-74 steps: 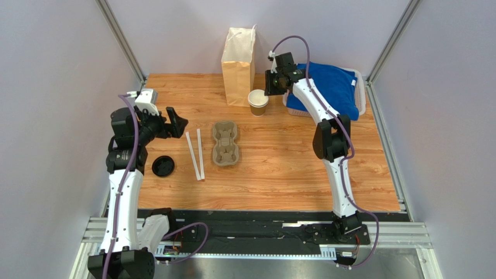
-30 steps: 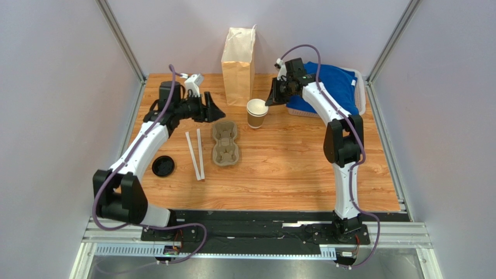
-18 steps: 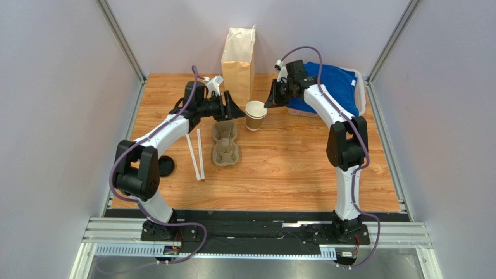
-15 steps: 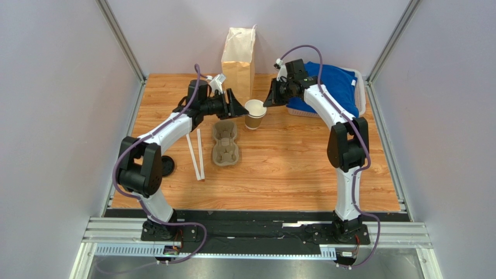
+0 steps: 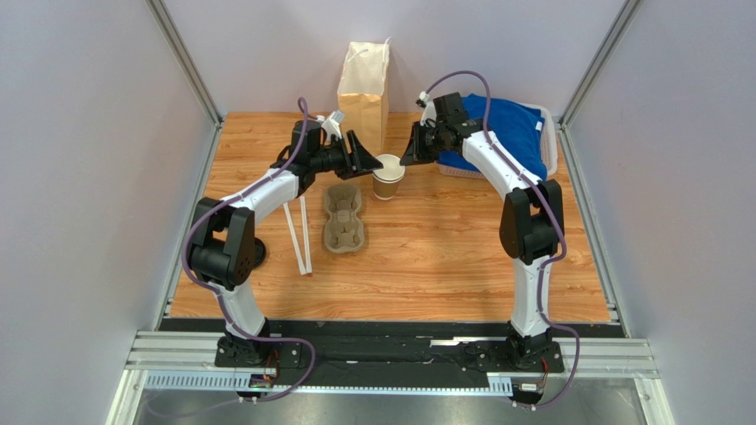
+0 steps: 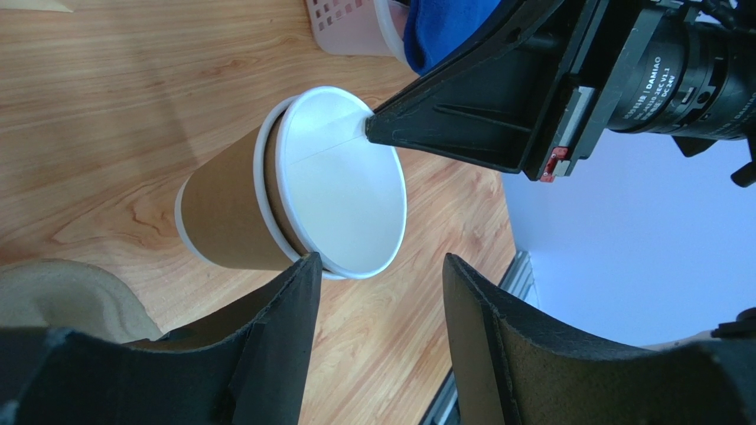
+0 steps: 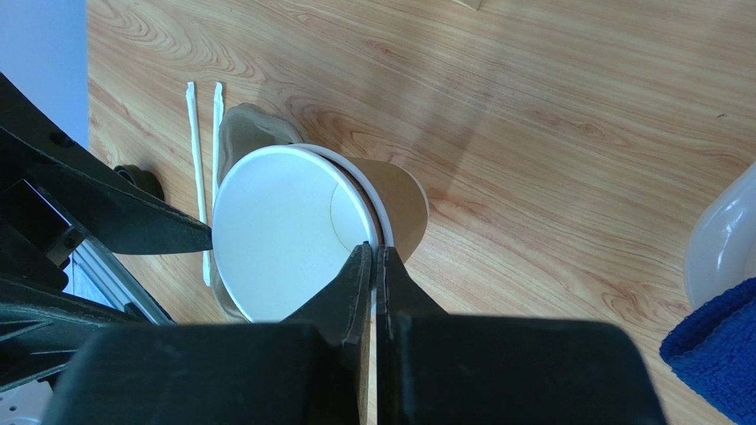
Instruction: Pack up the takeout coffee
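takeout coffee cup [image 5: 388,174], brown paper and lidless, is held up off the worktop [image 5: 444,257] between both arms. right gripper [image 5: 406,158] is pinched shut on its right rim. left gripper [image 5: 366,160], partly open and empty, faces its left side, not yet around it.

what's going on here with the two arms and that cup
Both arms are working on a lidless brown paper cup held in the air in front of the paper bag. The right gripper is shut on the cup's rim. The left gripper is open and just short of the cup, not touching it. Two rims show, so it may be two nested cups. The cardboard carrier lies beside it.
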{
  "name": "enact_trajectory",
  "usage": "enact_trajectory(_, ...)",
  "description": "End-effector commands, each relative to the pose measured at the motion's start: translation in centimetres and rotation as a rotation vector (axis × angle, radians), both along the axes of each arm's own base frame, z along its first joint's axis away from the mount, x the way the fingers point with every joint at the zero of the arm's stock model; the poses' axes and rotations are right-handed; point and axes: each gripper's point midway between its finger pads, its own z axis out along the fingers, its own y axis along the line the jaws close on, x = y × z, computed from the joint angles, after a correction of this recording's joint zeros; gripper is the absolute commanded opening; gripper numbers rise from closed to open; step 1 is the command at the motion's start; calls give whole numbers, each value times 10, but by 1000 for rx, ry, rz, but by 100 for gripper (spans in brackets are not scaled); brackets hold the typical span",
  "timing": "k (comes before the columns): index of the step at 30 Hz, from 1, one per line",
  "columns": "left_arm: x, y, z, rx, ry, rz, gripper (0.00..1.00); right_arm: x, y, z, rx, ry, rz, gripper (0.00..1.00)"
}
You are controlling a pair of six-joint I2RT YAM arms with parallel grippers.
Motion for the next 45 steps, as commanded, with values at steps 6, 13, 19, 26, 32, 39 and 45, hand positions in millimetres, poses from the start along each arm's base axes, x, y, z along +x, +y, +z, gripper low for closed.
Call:
enact_trajectory(6, 3, -12, 15, -108, -37, -2, 62, -6, 15, 40, 103, -49, 28, 0)
enact_trajectory(13, 3, -10, 19, -192, -24, 23, 64, -9, 20, 39, 180, 12, 26, 0)
enact_trajectory(19, 5, -8, 25, -247, -55, 40, 71, -11, 21, 38, 234, 58, 19, 0)
enact_trajectory(26, 8, -5, 25, -291, -61, 74, 77, -12, 18, 36, 258, 81, -2, 0)
enact_trajectory(32, 10, -3, 19, -282, -41, 92, 78, -12, 17, 38, 299, 107, -14, 0)
enact_trajectory(39, 14, 2, -15, -135, 32, 111, 57, -10, 18, 42, 321, 105, -11, 0)
enact_trajectory(45, 18, 6, -32, -41, 53, 127, 50, -10, 19, 39, 323, 109, -9, 0)
